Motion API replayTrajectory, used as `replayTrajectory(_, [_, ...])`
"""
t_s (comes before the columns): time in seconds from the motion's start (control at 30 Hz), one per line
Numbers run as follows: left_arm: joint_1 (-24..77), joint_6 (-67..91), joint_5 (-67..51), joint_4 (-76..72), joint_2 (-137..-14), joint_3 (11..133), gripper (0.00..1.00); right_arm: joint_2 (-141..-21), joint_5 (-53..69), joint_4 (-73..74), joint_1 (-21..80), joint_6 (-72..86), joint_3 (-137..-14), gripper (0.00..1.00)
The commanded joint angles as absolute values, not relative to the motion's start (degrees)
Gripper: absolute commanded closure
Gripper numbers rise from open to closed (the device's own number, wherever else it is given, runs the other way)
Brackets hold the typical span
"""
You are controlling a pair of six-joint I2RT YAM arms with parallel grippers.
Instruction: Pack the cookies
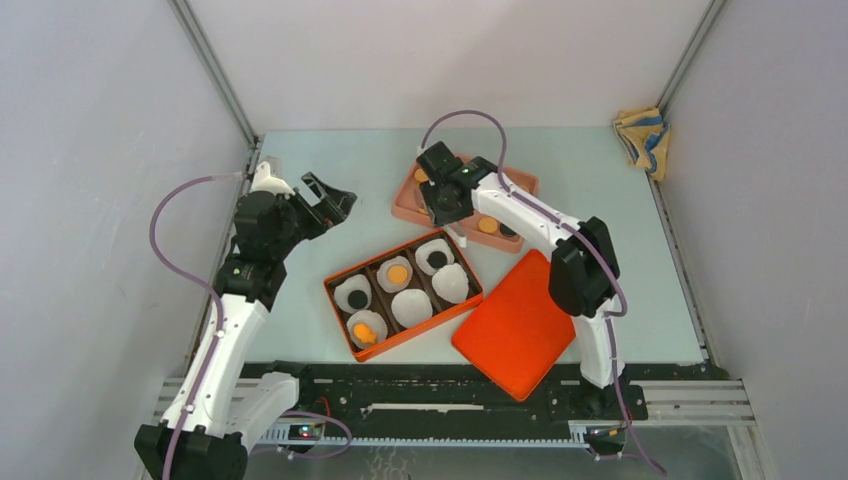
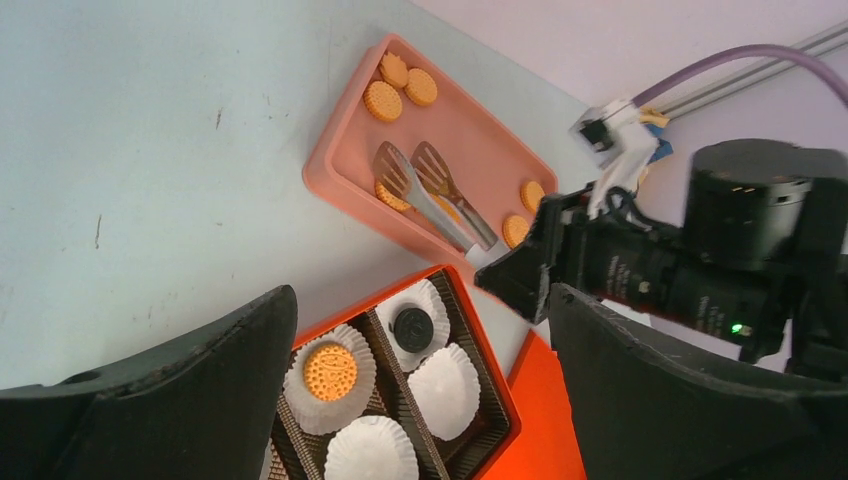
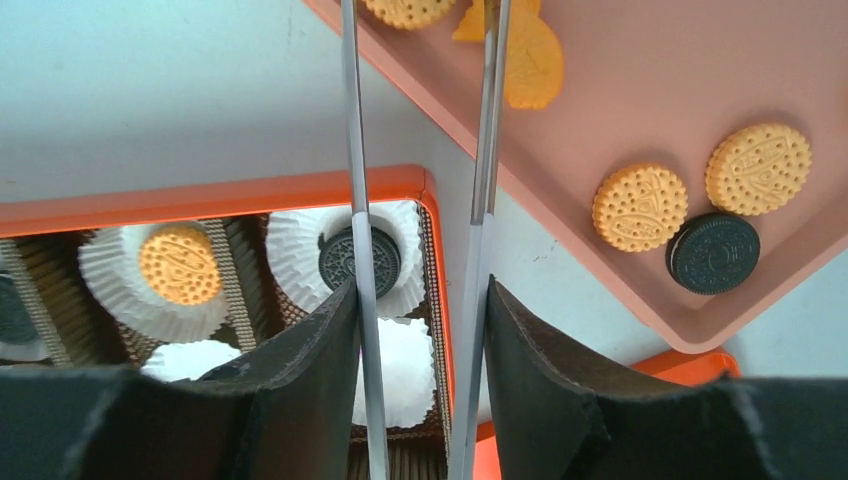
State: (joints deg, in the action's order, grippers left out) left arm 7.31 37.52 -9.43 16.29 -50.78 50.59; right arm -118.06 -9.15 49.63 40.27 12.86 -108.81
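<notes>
Orange cookies (image 3: 640, 207) and a black one (image 3: 714, 252) lie on the pink tray (image 1: 521, 184). The orange box (image 1: 331, 284) holds white paper cups. Two cups hold orange cookies (image 1: 398, 272) and two hold black ones (image 1: 437, 259). Two cups are empty (image 1: 411, 307). My right gripper (image 1: 447, 205) is shut on metal tongs (image 2: 435, 195); their open tips reach into the tray over an orange cookie (image 2: 392, 196). In the right wrist view my right gripper (image 3: 420, 300) squeezes the tong arms (image 3: 355, 150). My left gripper (image 1: 335, 205) is open and empty, above the table left of the tray; its wrist view (image 2: 420, 300) looks down on the box.
The box's orange lid (image 1: 515, 325) lies flat at the front right, beside the box. A folded yellow and blue cloth (image 1: 640, 140) sits in the far right corner. Grey walls close the table on three sides.
</notes>
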Motion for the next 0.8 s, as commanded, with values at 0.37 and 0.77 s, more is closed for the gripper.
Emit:
replayTrajectory(0.37, [6.7,37.4,-11.5,12.9,-49.4,51.3,0.0,-116.1,-15.2,56.5,41.8,12.9,-113.9,0.76])
replayTrajectory(0.77, [6.6,37.0,-11.1,13.4,-49.8,53.1,0.0,-105.9,-10.7,53.1,38.9,12.1,-109.8,0.75])
